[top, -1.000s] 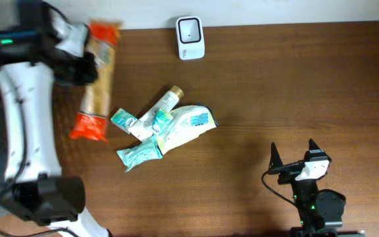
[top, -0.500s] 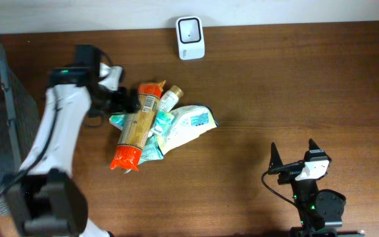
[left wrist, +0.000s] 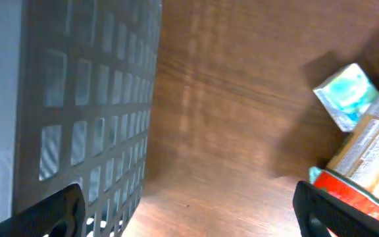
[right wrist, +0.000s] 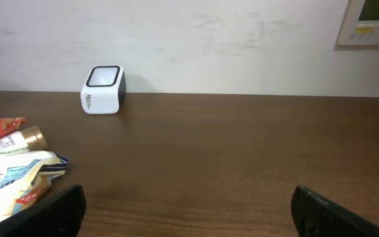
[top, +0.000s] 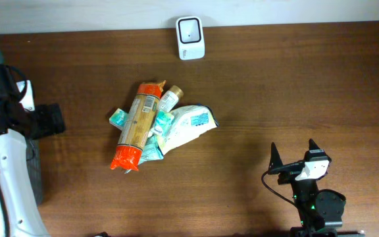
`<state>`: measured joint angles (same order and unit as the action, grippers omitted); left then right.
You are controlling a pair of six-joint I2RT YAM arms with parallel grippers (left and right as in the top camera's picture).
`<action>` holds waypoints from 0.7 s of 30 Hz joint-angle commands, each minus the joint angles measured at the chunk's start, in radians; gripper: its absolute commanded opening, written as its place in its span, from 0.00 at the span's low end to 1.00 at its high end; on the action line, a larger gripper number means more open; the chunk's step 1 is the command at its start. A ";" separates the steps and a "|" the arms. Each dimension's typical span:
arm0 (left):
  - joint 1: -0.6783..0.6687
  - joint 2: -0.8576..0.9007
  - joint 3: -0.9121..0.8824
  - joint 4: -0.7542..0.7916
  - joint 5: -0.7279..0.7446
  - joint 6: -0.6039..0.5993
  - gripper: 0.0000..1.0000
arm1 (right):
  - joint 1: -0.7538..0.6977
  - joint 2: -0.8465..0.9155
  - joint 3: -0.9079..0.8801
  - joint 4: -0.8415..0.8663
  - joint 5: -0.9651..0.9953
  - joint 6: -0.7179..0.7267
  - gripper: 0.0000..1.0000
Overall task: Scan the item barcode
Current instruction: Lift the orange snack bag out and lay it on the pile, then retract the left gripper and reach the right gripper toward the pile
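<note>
Our left gripper (left wrist: 189,212) gapes wide and empty; the right gripper (top: 293,149) is equally open, holding nothing. The long orange-ended packet (top: 135,125) lies atop the pile mid-surface (top: 308,79), well apart from the white scanner (top: 190,29) — so we judge the scan not yet done. Label print is too small to read.

One scanner (top: 190,37), one basket (left wrist: 84,99), one tube (top: 170,99), several packets (top: 137,125).

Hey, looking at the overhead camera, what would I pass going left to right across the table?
left gripper → long packet with orange ends → white barcode scanner → right gripper. The white pouch in the pile spans the same stretch as the scanner, so it is left out.
</note>
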<state>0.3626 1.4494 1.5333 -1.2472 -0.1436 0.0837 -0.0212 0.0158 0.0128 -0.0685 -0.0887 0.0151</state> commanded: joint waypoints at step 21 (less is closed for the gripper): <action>-0.040 0.004 0.002 0.248 0.451 0.262 0.99 | -0.005 -0.008 -0.007 -0.003 -0.005 0.000 0.99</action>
<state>0.3264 1.4494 1.5333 -0.9974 0.2516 0.3271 -0.0212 0.0158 0.0128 -0.0685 -0.0887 0.0147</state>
